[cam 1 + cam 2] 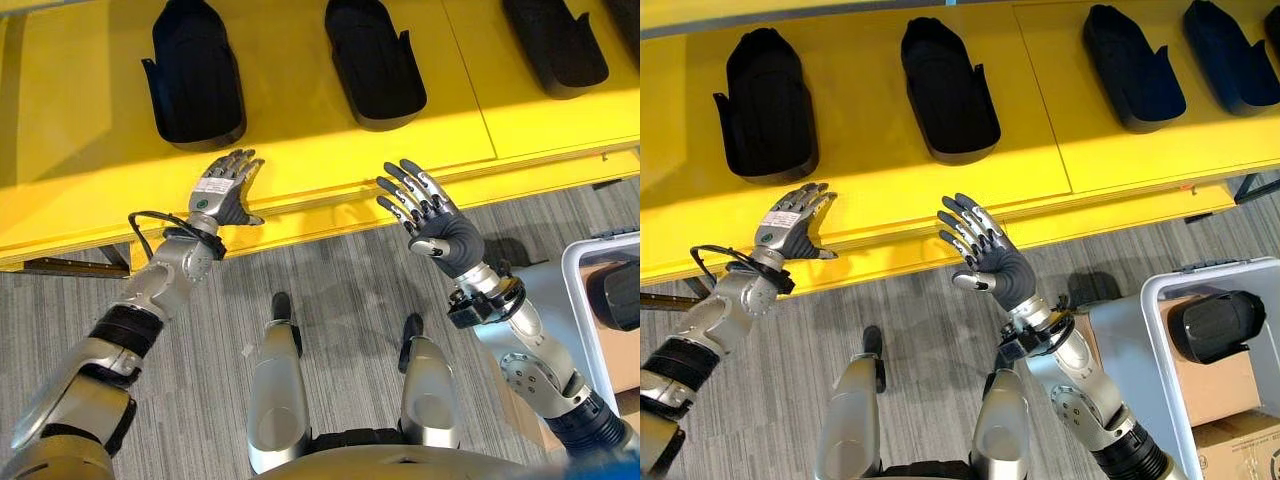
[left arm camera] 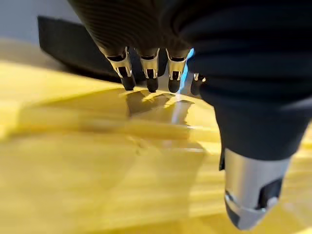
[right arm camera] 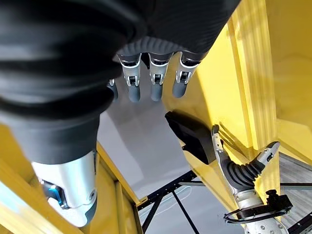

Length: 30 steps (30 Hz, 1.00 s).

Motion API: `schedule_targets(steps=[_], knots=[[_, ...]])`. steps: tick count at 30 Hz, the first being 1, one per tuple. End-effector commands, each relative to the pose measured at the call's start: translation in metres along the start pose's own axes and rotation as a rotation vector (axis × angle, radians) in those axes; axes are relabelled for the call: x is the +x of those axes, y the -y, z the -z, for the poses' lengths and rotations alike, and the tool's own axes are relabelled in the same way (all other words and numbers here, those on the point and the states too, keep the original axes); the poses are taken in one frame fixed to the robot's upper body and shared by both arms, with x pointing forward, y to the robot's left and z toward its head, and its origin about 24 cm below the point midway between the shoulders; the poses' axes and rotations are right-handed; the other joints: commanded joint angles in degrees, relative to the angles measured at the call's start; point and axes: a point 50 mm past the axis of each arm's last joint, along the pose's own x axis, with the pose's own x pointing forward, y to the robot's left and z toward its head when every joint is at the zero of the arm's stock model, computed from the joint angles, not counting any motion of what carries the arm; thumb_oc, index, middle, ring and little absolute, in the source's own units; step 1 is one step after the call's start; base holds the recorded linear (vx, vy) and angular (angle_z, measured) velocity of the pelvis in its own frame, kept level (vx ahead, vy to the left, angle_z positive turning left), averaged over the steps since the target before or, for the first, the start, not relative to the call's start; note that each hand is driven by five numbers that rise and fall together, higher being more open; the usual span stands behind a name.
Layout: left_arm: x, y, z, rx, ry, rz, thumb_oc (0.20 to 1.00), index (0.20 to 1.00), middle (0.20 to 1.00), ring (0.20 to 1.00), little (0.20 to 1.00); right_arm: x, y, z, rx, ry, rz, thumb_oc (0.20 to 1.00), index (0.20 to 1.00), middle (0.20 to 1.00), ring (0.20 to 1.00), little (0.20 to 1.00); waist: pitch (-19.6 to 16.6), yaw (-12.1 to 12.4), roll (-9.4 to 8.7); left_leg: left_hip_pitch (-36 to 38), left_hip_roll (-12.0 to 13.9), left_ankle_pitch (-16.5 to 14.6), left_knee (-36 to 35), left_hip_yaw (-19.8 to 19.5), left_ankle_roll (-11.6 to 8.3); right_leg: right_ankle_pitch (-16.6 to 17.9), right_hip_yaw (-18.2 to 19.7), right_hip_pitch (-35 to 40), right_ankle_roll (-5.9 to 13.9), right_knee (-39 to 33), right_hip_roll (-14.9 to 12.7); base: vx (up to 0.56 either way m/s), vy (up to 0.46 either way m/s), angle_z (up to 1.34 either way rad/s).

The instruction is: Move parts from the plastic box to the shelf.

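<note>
Several black moulded parts lie in a row on the yellow shelf [image 1: 90, 130]; one [image 1: 197, 75] is just beyond my left hand and another [image 1: 375, 60] is beyond my right. My left hand [image 1: 222, 190] is open, its straight fingers [image 2: 148, 73] reaching over the shelf's front edge, empty. My right hand [image 1: 440, 228] is open too, raised with its palm facing left in front of the shelf edge and holding nothing. At the lower right stands the white plastic box [image 1: 1160, 300], with a black part [image 1: 1220, 325] inside it.
A brown cardboard piece [image 1: 1210, 390] lies in the plastic box under the black part. Grey striped carpet [image 1: 340, 280] runs between the shelf and me. Bare yellow shelf surface [image 1: 870, 150] shows between the parts.
</note>
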Motion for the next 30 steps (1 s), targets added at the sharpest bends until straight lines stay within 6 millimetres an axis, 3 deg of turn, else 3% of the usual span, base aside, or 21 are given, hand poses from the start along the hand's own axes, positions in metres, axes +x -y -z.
schedule_targets(steps=[1,8,9,11,13,18,24,28,30], knots=[[-0.026,0.033,-0.012,-0.259,0.012,0.123,1.000,1.000,1.000,1.000,1.000,0.004,-0.013,-0.019,0.013,0.117,-0.066,1.000,1.000,1.000,1.000,1.000,-4.28,0.13,-0.58,2.08,2.51,0.06,-1.01,1.50,0.27,3.26,1.97,-1.62,-2.48,0.08,0.58,0.00,0.000,0.00],[-0.061,0.071,-0.042,-0.765,-0.024,0.259,1.000,1.000,1.000,1.000,1.000,0.011,-0.015,-0.021,-0.001,0.131,-0.083,1.000,1.000,1.000,1.000,1.000,-3.91,0.69,0.69,4.11,2.74,0.99,-2.82,1.14,0.22,2.37,2.11,-0.84,-2.88,1.03,1.13,0.00,-0.042,-0.02],[-0.061,0.071,-0.042,-0.765,-0.024,0.259,1.000,1.000,1.000,1.000,1.000,0.011,-0.015,-0.021,-0.001,0.132,-0.083,1.000,1.000,1.000,1.000,1.000,-4.06,0.63,0.69,3.99,2.71,1.28,-3.08,1.12,0.24,2.60,2.06,-0.96,-2.91,0.82,1.14,-0.02,-0.066,-0.02],[-0.076,0.088,-0.051,-1.071,-0.104,0.290,1.000,1.000,1.000,1.000,1.000,0.012,-0.013,-0.019,-0.021,0.132,-0.065,1.000,1.000,1.000,1.000,1.000,-4.28,0.54,1.61,5.19,3.18,2.70,-5.09,0.86,0.05,1.98,2.23,-0.87,-3.35,1.62,1.83,-0.04,-0.093,-0.01],[-0.080,0.094,-0.054,-1.139,-0.132,0.304,1.000,1.000,1.000,1.000,1.000,0.013,-0.013,-0.019,-0.026,0.135,-0.063,1.000,1.000,1.000,1.000,1.000,-4.50,0.51,1.89,5.52,3.47,3.21,-5.95,0.78,0.02,1.79,2.27,-0.91,-3.51,1.62,2.21,-0.03,-0.086,0.02],[-0.099,0.113,-0.075,-1.584,-0.239,0.327,1.000,1.000,1.000,1.000,1.000,0.020,-0.014,-0.012,-0.037,0.136,-0.042,1.000,1.000,1.000,1.000,1.000,-6.39,0.08,4.21,11.38,7.18,8.97,-15.63,1.58,-0.23,-1.46,2.83,-2.32,-5.63,4.21,6.61,-0.05,-0.147,-0.14],[-0.110,0.114,-0.079,-1.771,-0.272,0.297,1.000,1.000,1.000,1.000,1.000,0.019,-0.015,-0.009,-0.030,0.120,-0.056,1.000,1.000,1.000,1.000,1.000,-9.22,-0.04,5.28,15.24,10.08,12.07,-21.57,2.01,0.08,-3.75,4.69,-4.02,-7.64,5.81,11.23,0.00,-0.203,-0.40],[-0.116,0.111,-0.075,-1.877,-0.282,0.236,1.000,1.000,1.000,1.000,1.000,0.010,-0.002,-0.009,-0.091,0.098,-0.010,1.000,1.000,1.000,1.000,1.000,-12.81,-0.44,5.76,17.51,12.35,18.59,-25.40,2.90,-0.58,-4.72,6.16,-3.68,-9.41,3.81,15.31,0.05,-0.278,-0.29],[-0.114,0.108,-0.076,-1.909,-0.272,0.214,1.000,1.000,1.000,1.000,1.000,0.008,0.003,-0.007,-0.106,0.084,0.014,1.000,1.000,1.000,1.000,1.000,-13.30,-0.34,5.61,17.17,12.10,19.81,-24.36,2.15,-0.44,-4.30,6.65,-3.00,-9.77,1.88,15.99,0.04,-0.158,-0.34]])
